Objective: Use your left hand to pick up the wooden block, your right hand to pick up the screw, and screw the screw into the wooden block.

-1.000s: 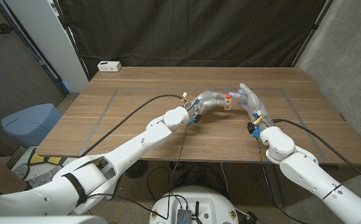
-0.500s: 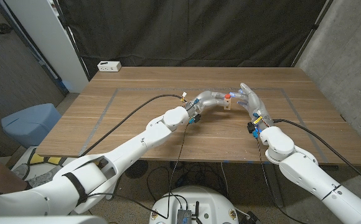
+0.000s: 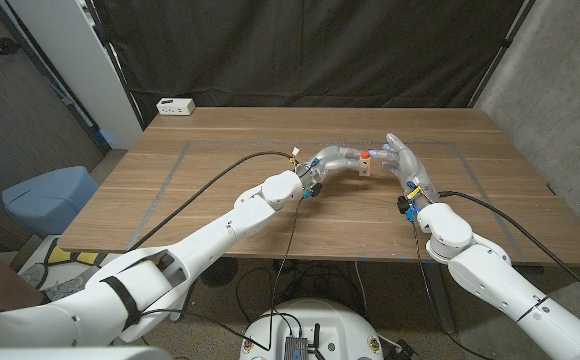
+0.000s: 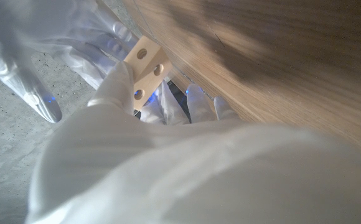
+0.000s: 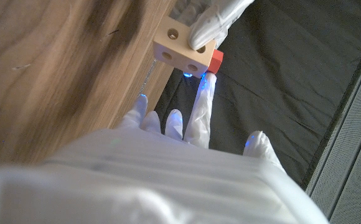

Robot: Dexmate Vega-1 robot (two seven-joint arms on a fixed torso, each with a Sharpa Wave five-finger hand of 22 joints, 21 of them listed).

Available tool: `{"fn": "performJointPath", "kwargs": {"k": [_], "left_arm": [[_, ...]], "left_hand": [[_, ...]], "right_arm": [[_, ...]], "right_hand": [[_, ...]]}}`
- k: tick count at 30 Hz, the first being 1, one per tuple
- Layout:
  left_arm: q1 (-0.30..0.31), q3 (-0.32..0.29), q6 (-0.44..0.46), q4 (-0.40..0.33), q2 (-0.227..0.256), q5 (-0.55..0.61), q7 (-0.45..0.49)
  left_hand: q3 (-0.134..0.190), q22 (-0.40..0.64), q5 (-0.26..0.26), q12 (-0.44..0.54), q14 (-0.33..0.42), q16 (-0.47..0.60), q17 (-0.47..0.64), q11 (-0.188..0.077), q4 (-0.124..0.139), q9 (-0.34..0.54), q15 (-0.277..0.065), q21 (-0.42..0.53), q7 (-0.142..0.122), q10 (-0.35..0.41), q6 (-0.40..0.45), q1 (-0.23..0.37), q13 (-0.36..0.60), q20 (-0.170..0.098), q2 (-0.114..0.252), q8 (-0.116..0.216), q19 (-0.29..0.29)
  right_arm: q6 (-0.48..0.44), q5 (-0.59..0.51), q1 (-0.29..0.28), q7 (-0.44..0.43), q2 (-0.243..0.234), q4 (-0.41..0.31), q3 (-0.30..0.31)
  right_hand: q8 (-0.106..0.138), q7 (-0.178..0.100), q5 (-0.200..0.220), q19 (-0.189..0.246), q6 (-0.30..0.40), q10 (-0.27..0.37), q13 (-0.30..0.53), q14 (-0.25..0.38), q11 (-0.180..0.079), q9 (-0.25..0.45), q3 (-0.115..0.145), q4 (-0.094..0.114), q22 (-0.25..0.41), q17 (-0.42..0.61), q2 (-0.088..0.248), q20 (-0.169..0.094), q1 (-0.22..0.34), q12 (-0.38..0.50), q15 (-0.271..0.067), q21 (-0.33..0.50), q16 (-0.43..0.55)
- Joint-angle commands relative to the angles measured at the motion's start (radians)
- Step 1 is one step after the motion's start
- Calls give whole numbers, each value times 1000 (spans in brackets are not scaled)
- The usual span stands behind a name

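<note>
The pale wooden block (image 3: 367, 167) with round holes is held above the table by my left hand (image 3: 334, 158), whose fingers wrap it in the left wrist view, block (image 4: 145, 67). The red-headed screw (image 3: 366, 155) sticks out of the block's top; in the right wrist view the screw (image 5: 215, 61) sits at the block's (image 5: 179, 52) right side. My right hand (image 3: 402, 162) stands beside it with its fingers spread. One of its fingertips (image 5: 205, 93) touches the red head, while the thumb stays well apart.
A white power strip (image 3: 175, 106) lies at the table's far left corner. Tape lines (image 3: 170, 170) mark a rectangle on the wooden table (image 3: 220, 135). Black cables run along both arms. A blue bin (image 3: 48, 195) stands left of the table.
</note>
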Motion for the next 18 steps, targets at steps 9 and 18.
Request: {"fn": "performJointPath", "kwargs": {"k": [9,18], "left_arm": [[2,-2,6,-6,6,-1,-3],[0,-4,5,-3,8,-5,-7]], "left_hand": [[42,5,6,25,9,1,0,-11,33,1,-14,7,47,17,69,-4,36,-7,17,7,6],[42,5,6,24,9,1,0,-12,32,1,-13,7,47,17,69,-4,35,-8,16,7,6]], "right_arm": [[-1,-5,-1,-8,7,-4,-6],[-4,-5,3,-9,11,-3,-10]], "right_hand": [[17,12,8,17,65,41,2,25,2,3,7,-5,2,-1,8,2,9,6,-4,4,7],[25,18,8,21,104,64,1,35,2,3,8,-5,2,-1,9,0,11,8,-9,4,7]]}}
